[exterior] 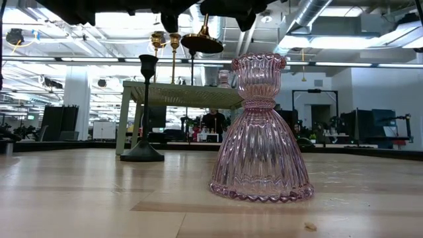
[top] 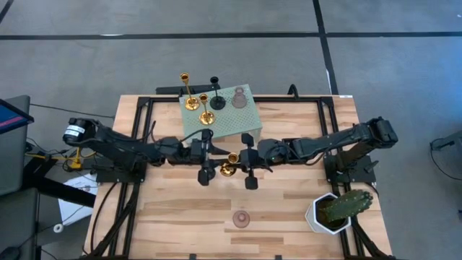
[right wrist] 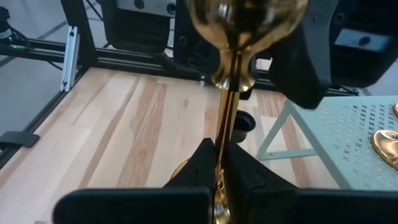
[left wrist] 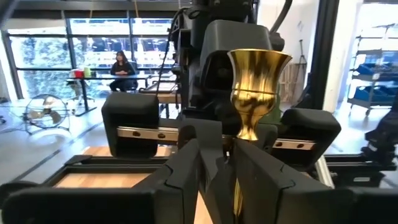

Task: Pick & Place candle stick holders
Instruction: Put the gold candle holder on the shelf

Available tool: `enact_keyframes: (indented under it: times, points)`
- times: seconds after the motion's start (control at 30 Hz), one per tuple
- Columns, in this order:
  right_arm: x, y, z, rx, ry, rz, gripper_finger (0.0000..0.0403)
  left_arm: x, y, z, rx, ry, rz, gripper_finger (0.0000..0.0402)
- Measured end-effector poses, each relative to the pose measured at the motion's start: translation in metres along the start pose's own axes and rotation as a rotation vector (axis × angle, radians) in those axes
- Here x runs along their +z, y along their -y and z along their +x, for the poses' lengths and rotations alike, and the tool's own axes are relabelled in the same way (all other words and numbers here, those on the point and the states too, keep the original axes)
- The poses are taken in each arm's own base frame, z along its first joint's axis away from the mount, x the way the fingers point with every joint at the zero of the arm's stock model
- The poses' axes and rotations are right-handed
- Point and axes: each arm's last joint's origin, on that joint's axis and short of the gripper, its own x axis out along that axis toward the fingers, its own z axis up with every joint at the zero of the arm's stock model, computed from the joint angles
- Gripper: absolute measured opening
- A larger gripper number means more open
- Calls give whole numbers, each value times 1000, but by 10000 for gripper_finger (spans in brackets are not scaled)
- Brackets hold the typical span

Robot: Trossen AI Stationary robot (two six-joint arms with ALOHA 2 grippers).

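Both grippers meet over the middle of the table on one gold holder. It is shiny brass with a slim stem and a goblet-shaped cup; in the low view its round base hangs in the air above the table.

The left gripper has its fingers partly closed on the stem, just below the cup. The right gripper is pinched tight on the same thin stem, apparently lower down, though the overhead view is too crowded to be sure.

On the pale green perforated stand at the back of the table stand two more gold holders, tall and thin, a small matte black one and a pinkish glass one.

Another pink glass holder sits alone on the wood near the front edge: ribbed, translucent, bell-shaped below a narrow waist with a fluted cup on top.

A cactus in a white pot stands at the front right corner.
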Motion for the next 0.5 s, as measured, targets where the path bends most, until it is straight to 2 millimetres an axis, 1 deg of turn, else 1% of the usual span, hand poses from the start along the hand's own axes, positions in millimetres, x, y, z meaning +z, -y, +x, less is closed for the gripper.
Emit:
enact_keyframes:
  times: [0.13, 0.37, 0.5]
  points:
    - [-1, 0, 0, 2, -4, -1, 0, -3, 1, 2, -18, -6, -38, 102]
    - [-4, -1, 0, 6, -40, -6, 0, -6, 2, 2, -45, -21, -39, 102]
    - [-6, -5, -1, 32, -62, -12, 0, -6, 4, 2, -70, -26, -40, 102]
